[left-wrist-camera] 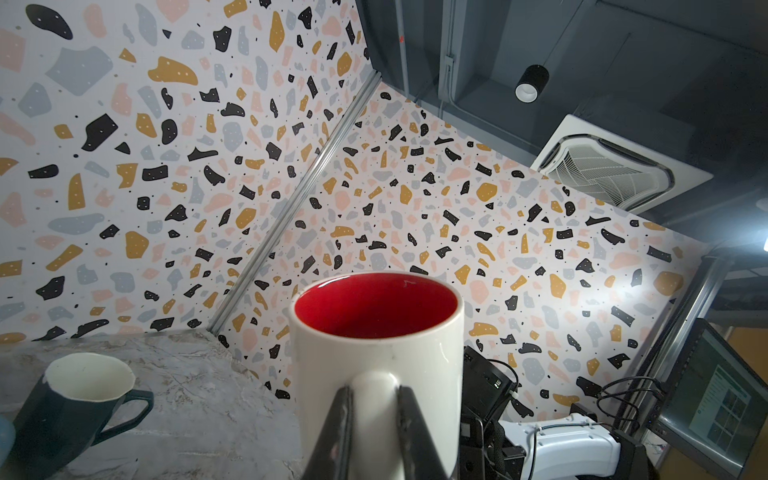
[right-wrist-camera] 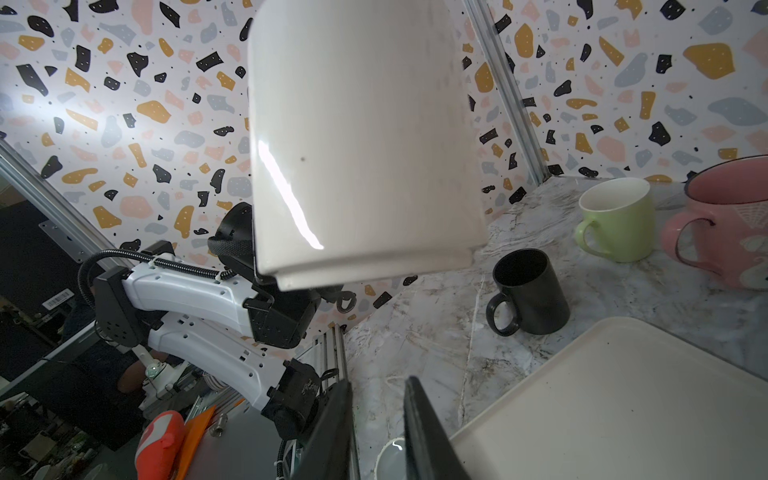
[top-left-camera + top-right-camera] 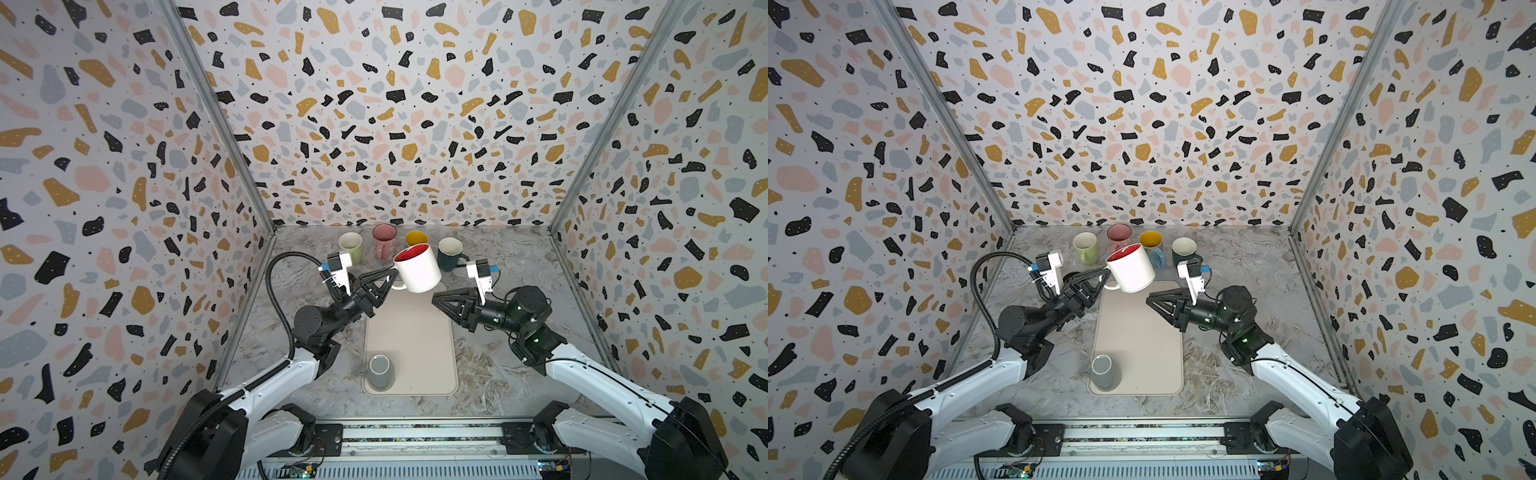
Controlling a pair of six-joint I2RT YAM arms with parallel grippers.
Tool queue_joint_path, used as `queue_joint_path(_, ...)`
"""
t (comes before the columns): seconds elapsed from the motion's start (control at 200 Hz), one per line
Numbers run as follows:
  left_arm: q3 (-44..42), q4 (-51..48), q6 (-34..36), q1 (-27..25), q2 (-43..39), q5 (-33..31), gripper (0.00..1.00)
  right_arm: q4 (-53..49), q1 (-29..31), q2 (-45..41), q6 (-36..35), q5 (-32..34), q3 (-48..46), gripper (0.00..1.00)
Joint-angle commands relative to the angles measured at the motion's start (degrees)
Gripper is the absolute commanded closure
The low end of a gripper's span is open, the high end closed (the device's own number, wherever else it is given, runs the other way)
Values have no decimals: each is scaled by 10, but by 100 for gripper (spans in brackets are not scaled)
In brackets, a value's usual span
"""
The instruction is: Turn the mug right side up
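Left wrist view: left pincer (image 1: 374, 392) clamped on handle of white mug (image 1: 419, 374), red mouth upward. In both top views, aloft above far edge of tray (image 3: 409, 345); right pincer (image 3: 435, 297) narrow, empty, near mug.

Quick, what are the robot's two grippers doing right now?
Left gripper: closed on the white mug by its handle, mug in the air.
Right gripper: nearly closed, holding nothing.

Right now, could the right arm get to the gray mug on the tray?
Probably yes: the right gripper is empty, and only bare tray lies between it and the gray mug.
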Motion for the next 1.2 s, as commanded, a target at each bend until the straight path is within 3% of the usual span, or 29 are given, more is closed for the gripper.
queue_joint_path(0.0,10,75,12,-9,-13,-15,100,18,0,2,-1,1,9,78)
queue_joint_path(0.335,2,42,29,-31,-15,-16,100,39,-1,3,1,21,12,100)
queue_joint_path(1.196,-12,-19,36,-56,-36,-9,100,50,-20,1,2,38,12,100)
